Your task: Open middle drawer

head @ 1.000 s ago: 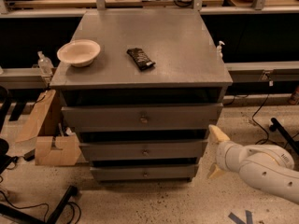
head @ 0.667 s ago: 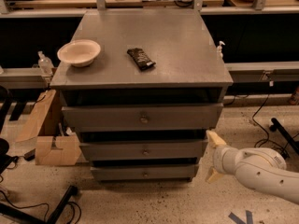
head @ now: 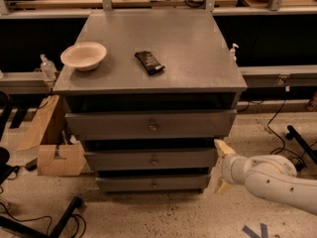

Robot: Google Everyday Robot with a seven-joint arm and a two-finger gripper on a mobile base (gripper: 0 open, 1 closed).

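A grey cabinet [head: 148, 43] holds three stacked drawers. The middle drawer [head: 124, 159] has a wide flat grey front and a small round knob [head: 154, 161]; it sits below a dark gap, under the taller top drawer [head: 109, 125] and above the narrow bottom drawer [head: 124, 184]. My gripper [head: 221, 166] is on the white arm coming in from the lower right. It is just right of the middle drawer's right end, with one cream fingertip [head: 223, 147] up near the drawer edge and one [head: 221, 186] low. The fingers stand wide apart and hold nothing.
On the cabinet top sit a cream bowl [head: 83, 55] and a dark snack bar [head: 149, 62]. Cardboard pieces [head: 54, 155] lie left of the cabinet. Cables and a black stand leg [head: 64, 217] run over the speckled floor. Shelving rails cross behind.
My gripper and arm have moved left, closer to the cabinet's right side at the middle drawer's height. The drawers have not moved.
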